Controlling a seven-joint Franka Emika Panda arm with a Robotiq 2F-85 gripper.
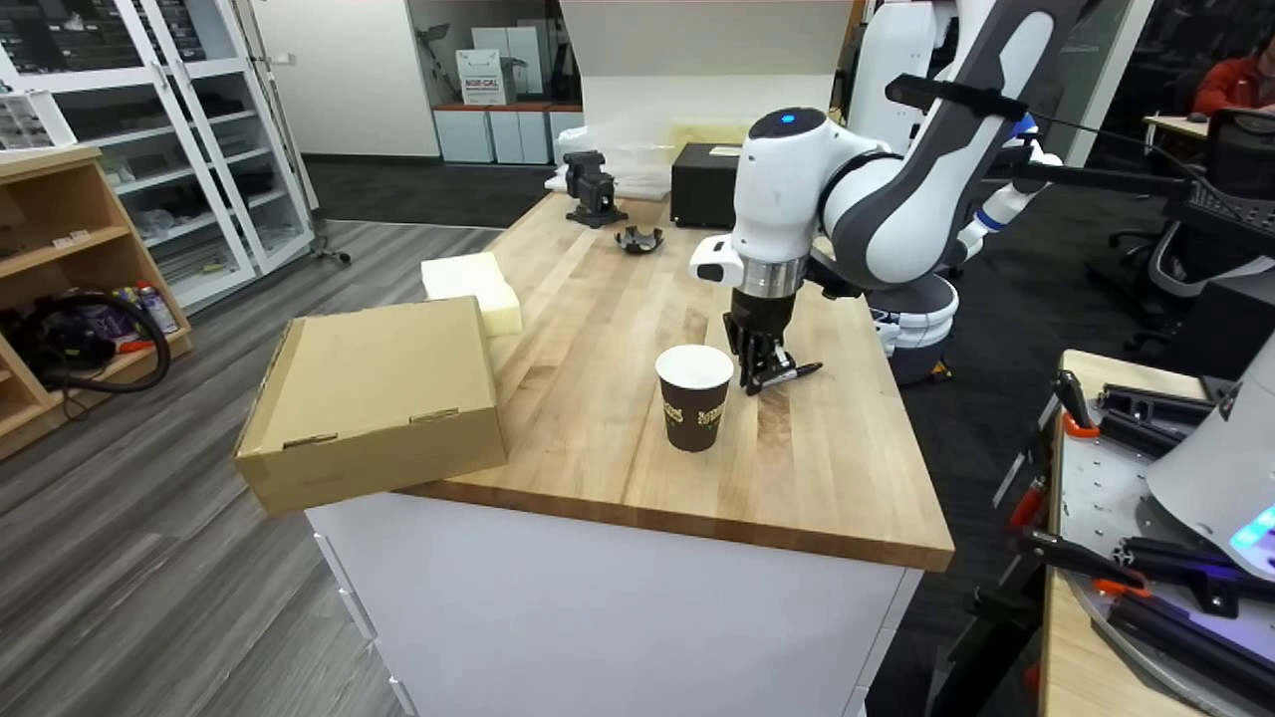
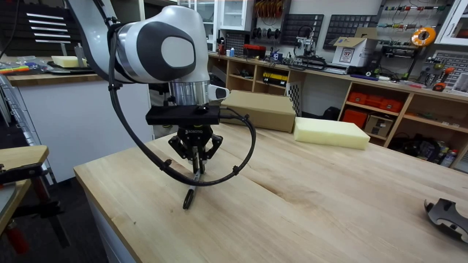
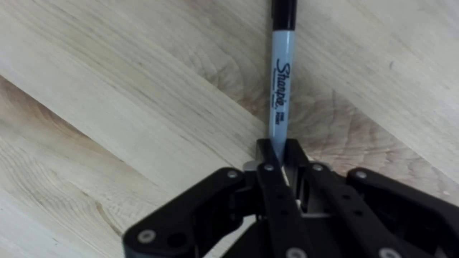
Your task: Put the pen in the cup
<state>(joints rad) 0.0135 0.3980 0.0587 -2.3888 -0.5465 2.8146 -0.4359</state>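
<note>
Cup (image 1: 694, 410): in an exterior view, you have it upright on the worktop (image 1: 598, 438), dark brown with a white rim, just beside the tool (image 1: 754, 386).
Cardboard box (image 1: 388, 388): you see it there too, jutting past the worktop's edge.
Pen (image 2: 189, 197): in an exterior view, it slants out from the tool, black cap outward, low at the worktop; you cannot tell whether it touches.
Foam block (image 2: 331, 133): it lies flat there, just beside the cardboard box.
Grip: in the wrist view, your jaws are drawn together with just the pen's grey barrel between them, pinched at the end away from the cap.
Lettering: you can read "Sharpie" along the barrel.
</note>
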